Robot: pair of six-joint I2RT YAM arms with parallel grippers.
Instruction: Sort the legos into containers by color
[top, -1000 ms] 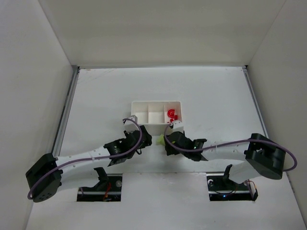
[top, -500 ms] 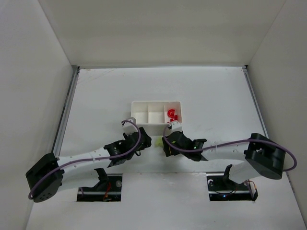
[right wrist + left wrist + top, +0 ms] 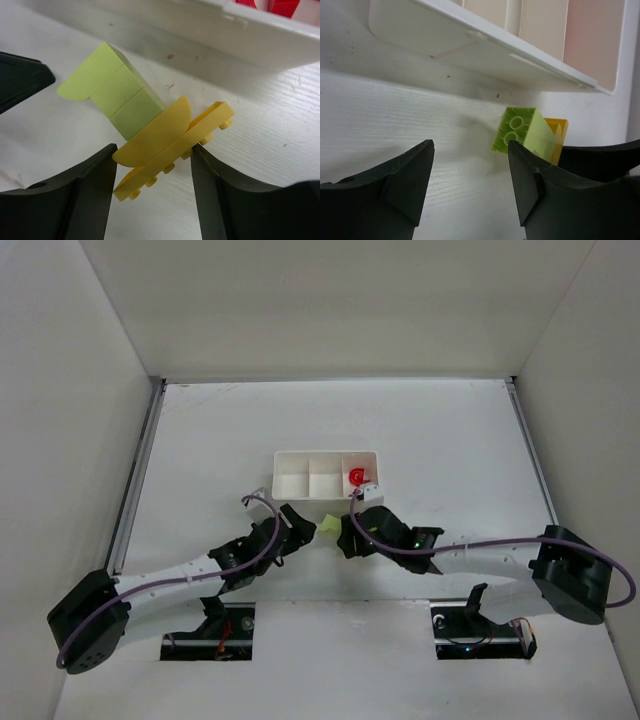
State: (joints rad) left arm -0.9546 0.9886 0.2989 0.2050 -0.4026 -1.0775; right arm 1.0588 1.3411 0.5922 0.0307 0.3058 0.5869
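Legos [image 3: 125, 107] near tray [image 3: 325, 452]; white grained table [image 3: 450, 440], white walls [image 3: 340, 300].

White arm links [image 3: 170, 575], black joints [image 3: 570, 575], purple cables [image 3: 490, 540], black gripper fingers [image 3: 380, 190]

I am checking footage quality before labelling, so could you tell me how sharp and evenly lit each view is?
Top view: even, soft light, but the green brick is tiny. Left wrist: green brick sharp, dark jaws blurred, faint shadow beside it. Right wrist: yellow plate crisp between soft-edged jaws.
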